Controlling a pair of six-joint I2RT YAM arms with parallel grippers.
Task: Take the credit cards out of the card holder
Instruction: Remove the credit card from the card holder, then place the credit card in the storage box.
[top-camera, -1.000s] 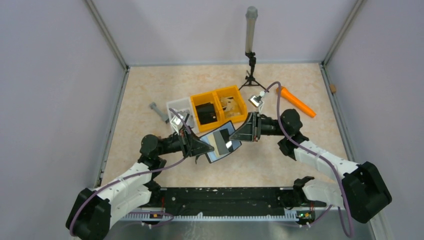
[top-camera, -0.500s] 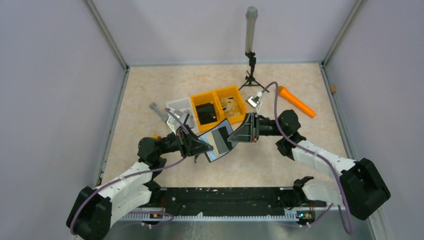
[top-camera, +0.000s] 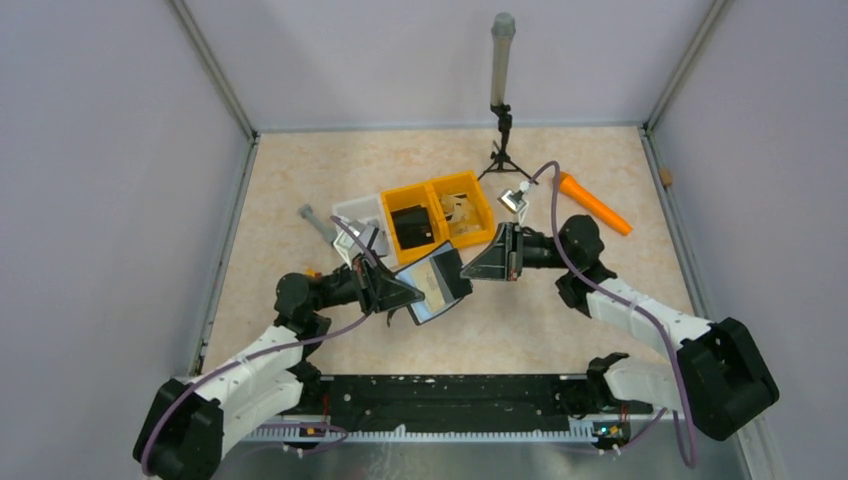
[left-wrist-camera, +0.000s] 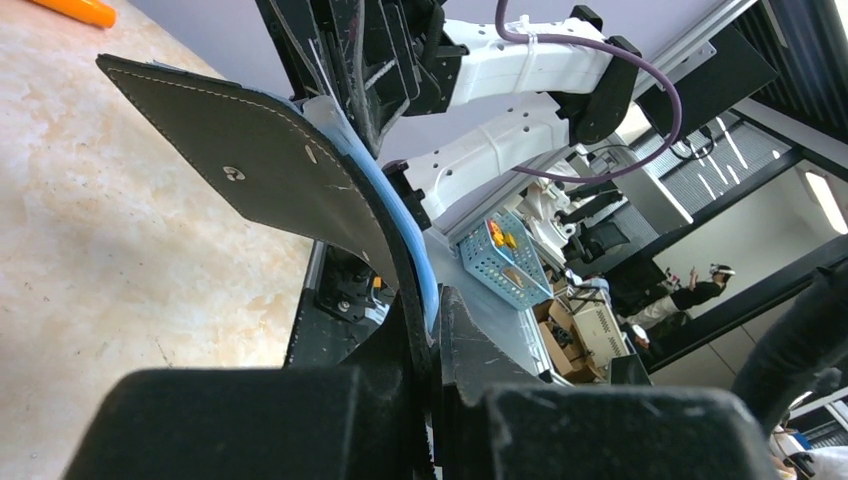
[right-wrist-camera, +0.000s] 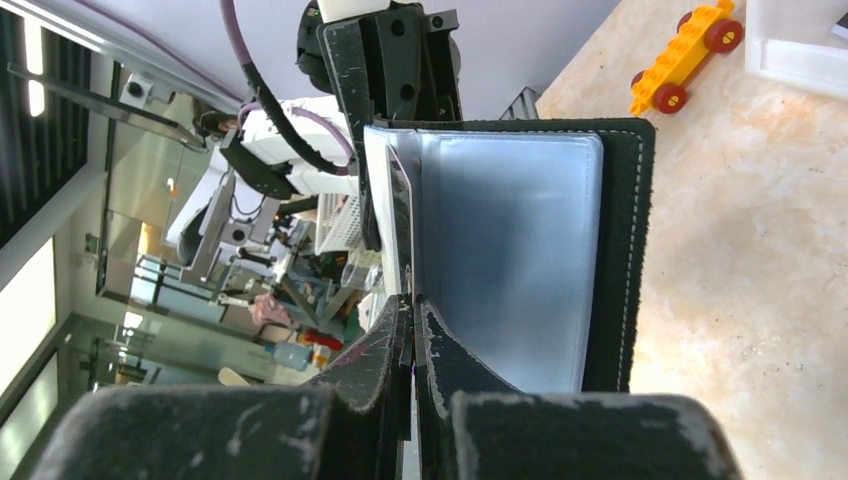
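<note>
While pinched tight by left gripper (left-wrist-camera: 432, 310) as anchor: card holder (right-wrist-camera: 520, 250), open aloft; right gripper (right-wrist-camera: 412, 305) closed on inner leaf (right-wrist-camera: 385, 200), presumably for withdrawal.

The white-and-black left arm (top-camera: 250, 362) and right arm (top-camera: 640, 312) both reach inward over the beige marbled counter (top-camera: 300, 180), forearms low and nearly level, their wrists facing each other at the middle. The left black two-finger end effector (top-camera: 405, 292) is clamped on one edge of the black folding card holder (top-camera: 440, 283) (fingers nearly meeting). The right black two-finger end effector (top-camera: 472, 268) pinches a thin inner edge from the opposite side.
</note>
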